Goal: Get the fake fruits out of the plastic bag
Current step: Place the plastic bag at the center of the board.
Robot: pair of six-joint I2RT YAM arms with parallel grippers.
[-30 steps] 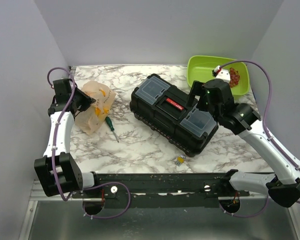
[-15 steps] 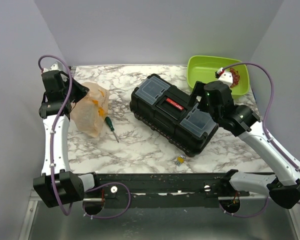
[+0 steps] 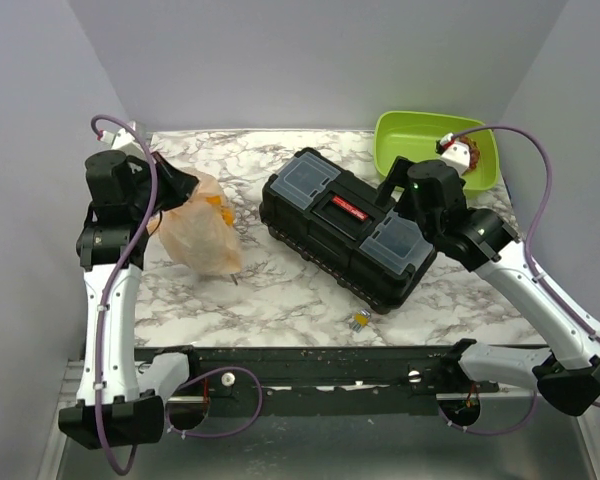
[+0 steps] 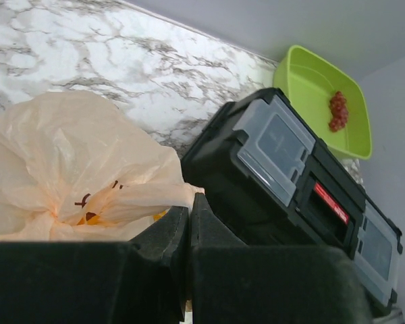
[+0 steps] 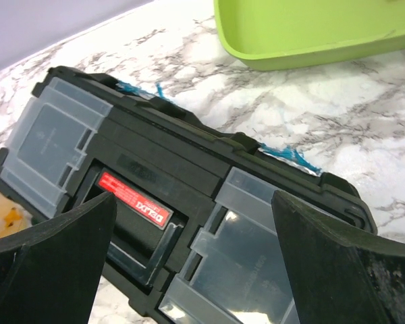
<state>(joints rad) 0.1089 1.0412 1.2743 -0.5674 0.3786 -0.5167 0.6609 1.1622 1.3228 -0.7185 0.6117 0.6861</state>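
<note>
The plastic bag (image 3: 206,234), tan with orange prints, hangs from my left gripper (image 3: 183,187), which is shut on its gathered top and holds it above the table's left side. In the left wrist view the bag (image 4: 67,162) bulges left of the closed fingers (image 4: 190,200). The fake fruits are hidden inside the bag; no lemon or plum shows outside it. My right gripper (image 3: 390,188) is open and empty above the black toolbox (image 3: 345,225). In the right wrist view its fingers (image 5: 192,202) straddle the toolbox lid (image 5: 155,169).
A green bin (image 3: 410,130) at the back right holds red grapes (image 4: 337,111). The toolbox (image 4: 290,169) lies diagonally mid-table. A screwdriver tip (image 3: 235,281) pokes out under the bag. A small yellow-grey piece (image 3: 360,320) lies near the front edge.
My left arm has risen, lifting the bag by its top. The bag now hangs over the screwdriver. The right arm has barely moved.
</note>
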